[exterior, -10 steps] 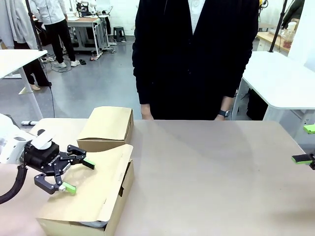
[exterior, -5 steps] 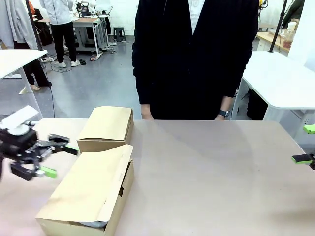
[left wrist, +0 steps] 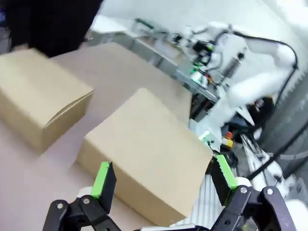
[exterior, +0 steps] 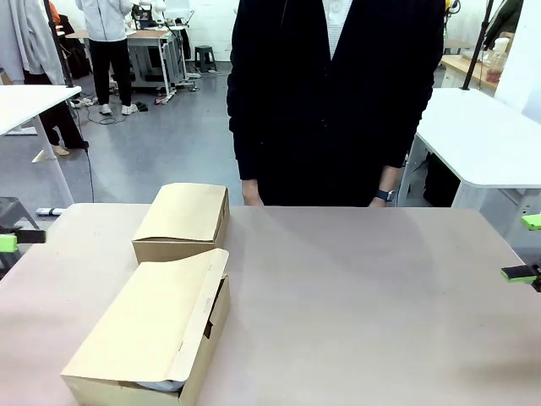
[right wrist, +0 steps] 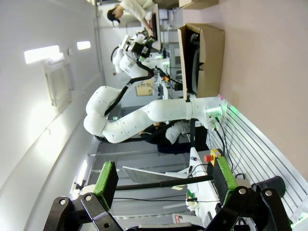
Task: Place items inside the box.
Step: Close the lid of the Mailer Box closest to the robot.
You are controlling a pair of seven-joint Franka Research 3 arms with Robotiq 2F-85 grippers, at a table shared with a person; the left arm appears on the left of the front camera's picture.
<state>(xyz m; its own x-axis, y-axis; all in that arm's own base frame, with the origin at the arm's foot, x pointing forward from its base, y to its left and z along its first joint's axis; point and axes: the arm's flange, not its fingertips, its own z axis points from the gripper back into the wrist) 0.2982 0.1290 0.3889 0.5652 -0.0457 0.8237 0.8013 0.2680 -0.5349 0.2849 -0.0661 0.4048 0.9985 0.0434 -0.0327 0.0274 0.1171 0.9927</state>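
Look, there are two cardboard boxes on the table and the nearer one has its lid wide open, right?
Not quite. In the front view the two cardboard boxes are there, but the nearer box has its flap folded down over the top, not wide open.

Front view: a person in a dark top [exterior: 334,93] stands at the far edge of the tan surface [exterior: 363,304], a wristwatch [exterior: 385,195] on the arm at picture right. A second cardboard box [exterior: 183,222], closed, lies near the far left of the surface. White tables stand at far left [exterior: 30,101] and at right [exterior: 482,135]. Beyond, on the grey floor [exterior: 161,148], another person in black trousers [exterior: 108,59] stands by a cluttered workbench [exterior: 156,46]. Right wrist view, rolled sideways: ceiling light panels [right wrist: 41,53].
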